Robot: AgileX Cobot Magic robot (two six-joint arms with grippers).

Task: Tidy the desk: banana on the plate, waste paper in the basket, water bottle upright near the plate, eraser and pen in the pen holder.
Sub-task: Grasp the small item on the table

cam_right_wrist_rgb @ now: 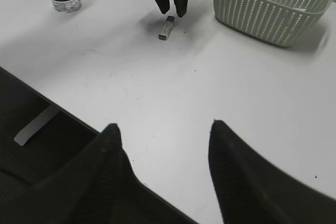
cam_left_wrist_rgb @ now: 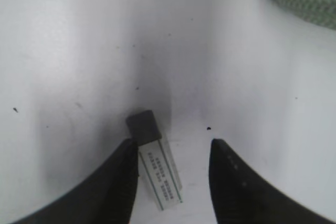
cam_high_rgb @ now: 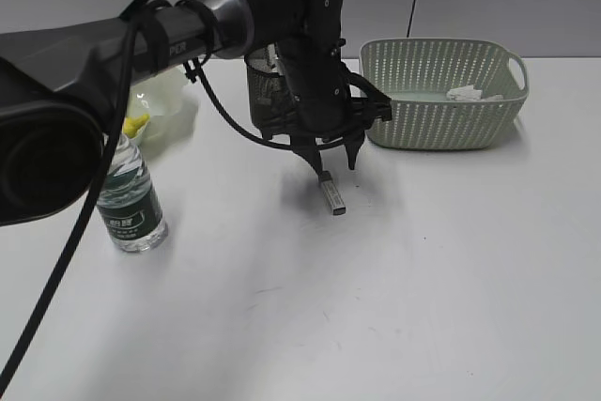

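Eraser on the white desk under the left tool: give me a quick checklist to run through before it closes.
1. Left tool open: ok.
2. Small grey sleeved eraser between the fingers: not ok, it lies against the left finger.
3. Eraser flat on white desk: ok.
4. Black mesh pen holder reachable: cannot tell, the arm hides it.
5. Right tool clear: ok.
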